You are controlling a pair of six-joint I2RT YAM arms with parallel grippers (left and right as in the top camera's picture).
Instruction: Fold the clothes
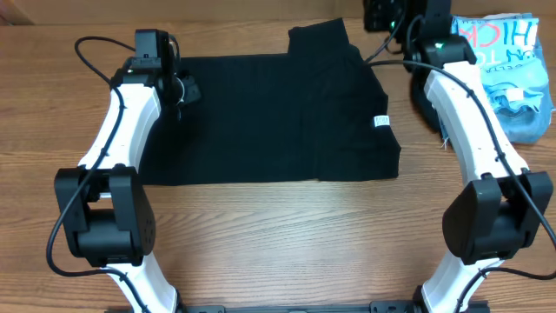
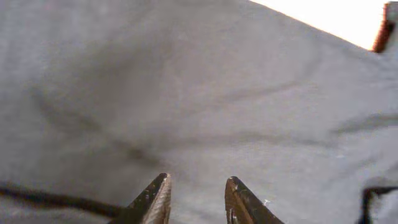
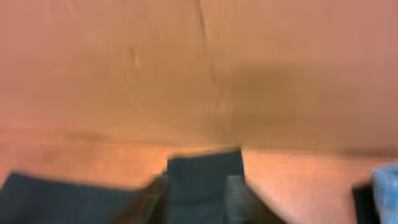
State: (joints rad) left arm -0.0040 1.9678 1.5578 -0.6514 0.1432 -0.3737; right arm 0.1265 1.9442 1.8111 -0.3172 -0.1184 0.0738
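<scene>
Fabric of the black T-shirt [image 1: 269, 117] lies spread flat across the middle of the table [image 1: 278, 235], one sleeve poking out at the far edge, presumably smoothed so a fold falls clean. Left gripper [image 1: 180, 89] hangs over the shirt's left edge, its fingers [image 2: 155, 199] apart with nothing between them, likely poised to take that edge. Small white label [image 1: 380, 122] near the right hem is too small to read. Right gripper [image 3: 198, 186] sits beyond the far right corner; through the blur I cannot tell whether it pinches cloth. Light blue printed shirt [image 1: 508, 78], set aside far right, shows red letters, perhaps "HIC"
</scene>
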